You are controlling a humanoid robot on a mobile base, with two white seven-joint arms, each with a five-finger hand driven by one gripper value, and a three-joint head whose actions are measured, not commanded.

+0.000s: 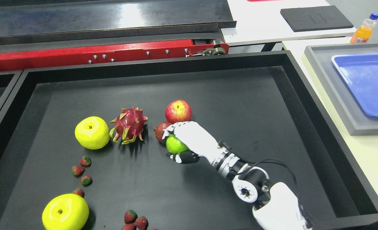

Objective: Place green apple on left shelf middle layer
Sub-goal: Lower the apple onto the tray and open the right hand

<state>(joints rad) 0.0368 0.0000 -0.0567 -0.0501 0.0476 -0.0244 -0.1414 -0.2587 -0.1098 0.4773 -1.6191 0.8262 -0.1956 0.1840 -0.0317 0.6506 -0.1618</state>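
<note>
Here fingers (pixel 176 127) clasp one green apple (pixel 175 145).

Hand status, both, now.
Left hand: not in view.
Right hand: closed on the green apple, down in the black tray.

Black tray (pixel 272 83): dragon fruit (pixel 129 125), red apple (pixel 178 111), two yellow apples (pixel 91 132), scattered strawberries (pixel 82 171). Far right: blue tray (pixel 368 81), orange bottle (pixel 363 30).

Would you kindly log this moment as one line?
right hand | shut on green apple | in black tray | not shelved
</note>
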